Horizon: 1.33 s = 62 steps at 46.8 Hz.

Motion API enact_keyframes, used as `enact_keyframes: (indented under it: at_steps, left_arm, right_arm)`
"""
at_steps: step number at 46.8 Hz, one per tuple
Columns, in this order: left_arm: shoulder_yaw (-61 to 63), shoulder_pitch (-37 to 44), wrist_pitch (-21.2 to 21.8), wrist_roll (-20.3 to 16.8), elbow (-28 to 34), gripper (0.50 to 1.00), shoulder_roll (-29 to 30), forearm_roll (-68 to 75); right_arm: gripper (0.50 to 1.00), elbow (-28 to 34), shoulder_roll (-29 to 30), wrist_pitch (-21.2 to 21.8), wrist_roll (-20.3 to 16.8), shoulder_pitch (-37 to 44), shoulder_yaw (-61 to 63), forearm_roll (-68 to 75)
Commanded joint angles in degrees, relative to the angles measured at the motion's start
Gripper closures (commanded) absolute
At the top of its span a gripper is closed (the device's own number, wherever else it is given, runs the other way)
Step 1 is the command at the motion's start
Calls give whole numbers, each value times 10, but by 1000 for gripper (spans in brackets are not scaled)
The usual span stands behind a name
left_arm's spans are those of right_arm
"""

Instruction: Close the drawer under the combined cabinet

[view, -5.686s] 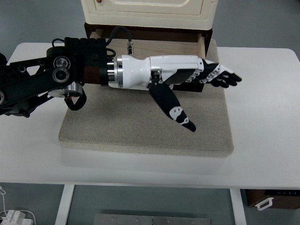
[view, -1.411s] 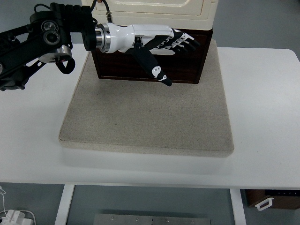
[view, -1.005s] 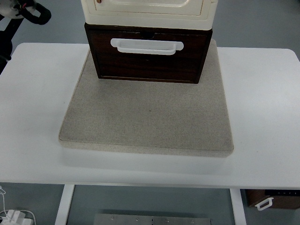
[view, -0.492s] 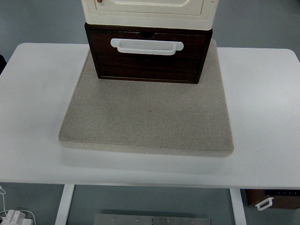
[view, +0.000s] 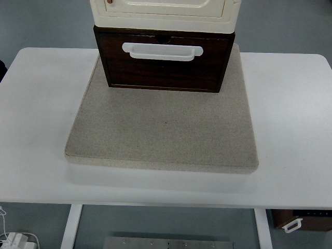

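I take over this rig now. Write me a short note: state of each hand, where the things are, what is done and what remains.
Hands: neither the left nor the right one is in view.
Things: the dark drawer with its white handle sits under the cream cabinet, on the beige mat on the white table.
Done: the drawer front looks pushed in, no opening visible.
Left: nothing apparent; perhaps confirm it is fully seated.

Bare mat (view: 163, 132) before shut drawer (view: 163, 67)

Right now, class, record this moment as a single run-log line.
dark brown wooden drawer: shut, front flush | white handle: untouched | cream cabinet: on top | beige mat: bare | hands: out of view
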Motion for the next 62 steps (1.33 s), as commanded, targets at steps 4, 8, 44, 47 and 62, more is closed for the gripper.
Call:
enact_keyframes:
  at_steps: [4,8,44,47,62]
  left_arm:
    - [1,38,1,5,22,500,-3,-31]
    - [0,47,7,6,44,500,-11,-34]
    - [0,153,84,6,63,500,-153,-183]
    - [-1,154,84,6,63,500,-158,-198]
    - [1,149,75,6,56,500,-176,-208]
  right_arm:
    - [548,0,0,0,0,0,0,0]
    - [548,0,0,0,0,0,0,0]
    - [548,1,0,2,1,0,6,1]
    - [548,1,0,2,1,0,6,1]
    - [548,1,0,1,1,0,7,1]
